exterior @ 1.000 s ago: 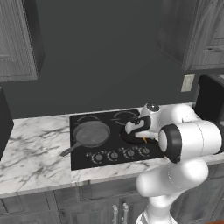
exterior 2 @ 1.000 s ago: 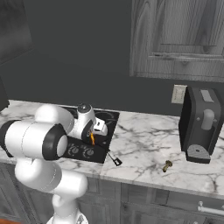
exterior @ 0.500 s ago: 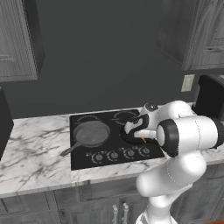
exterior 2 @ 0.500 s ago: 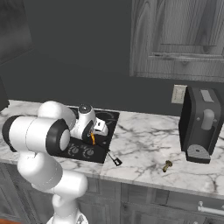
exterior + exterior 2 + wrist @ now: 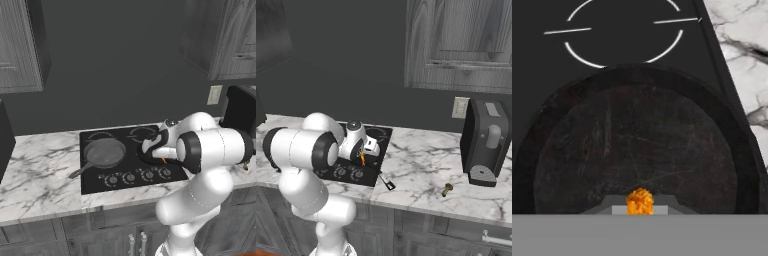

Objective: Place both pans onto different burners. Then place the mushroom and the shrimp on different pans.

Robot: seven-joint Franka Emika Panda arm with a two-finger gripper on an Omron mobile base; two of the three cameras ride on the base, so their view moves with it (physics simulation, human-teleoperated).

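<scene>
The black pan (image 5: 642,145) sits on the front right burner of the cooktop (image 5: 95,184), right under my hand. My gripper (image 5: 640,208) hangs just above the pan's near part, shut on the orange shrimp (image 5: 640,200), which shows again at the fingertips as the shrimp (image 5: 164,160) and the shrimp (image 5: 362,159). On the front left burner rests the grey skillet (image 5: 105,151), its handle pointing toward the counter's front left. An uncovered back burner (image 5: 624,35) lies beyond the black pan. The mushroom (image 5: 447,189) lies on the marble counter, far right of the cooktop.
The black pan's thin handle (image 5: 385,180) sticks out over the cooktop's front right corner onto the marble. A row of knobs (image 5: 131,177) runs along the cooktop's front. A dark coffee machine (image 5: 487,142) stands at the far right, by the wall.
My hand has sunk slightly toward the black pan with the shrimp still in it, and the elbow has swung a little. Both pans and the mushroom stay put.
</scene>
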